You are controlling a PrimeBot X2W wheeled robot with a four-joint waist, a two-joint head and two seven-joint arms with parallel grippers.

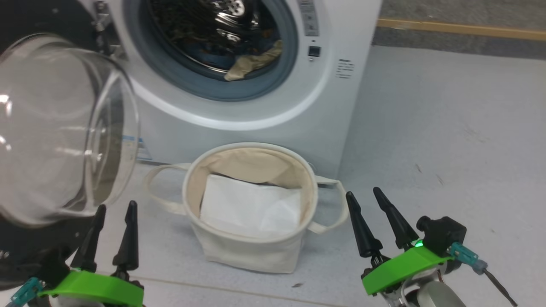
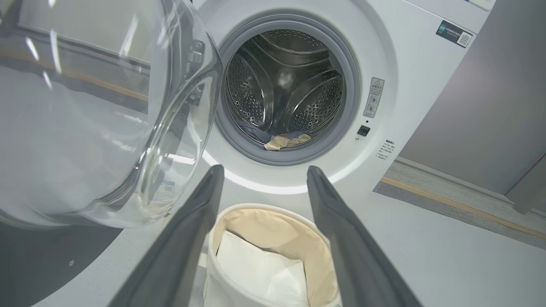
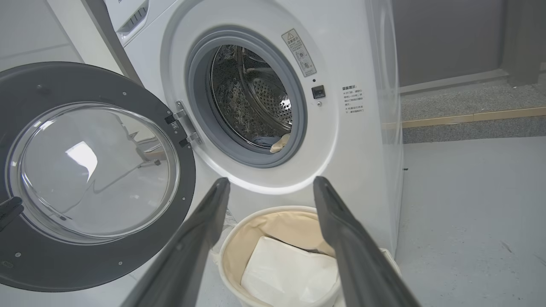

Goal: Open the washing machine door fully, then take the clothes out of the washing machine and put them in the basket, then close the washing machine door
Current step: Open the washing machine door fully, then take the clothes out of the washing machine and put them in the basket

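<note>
Head view: the washing machine door is running off the left edge. The clothes are peeking tan from inside the washing machine, mostly shadowed. Low down, the left gripper and right gripper are pointing up, fingers spread, empty, flanking the basket. Both wrist views: spread fingers are framing it.

A pale grey floor is seen, bounded at its far edge by a wooden strip with darker carpet beyond. The machine is set on the floor towards that edge. The basket is stood just before the machine's base; contact cannot be told. Small dark specks are scattered by the basket and further right.
</note>
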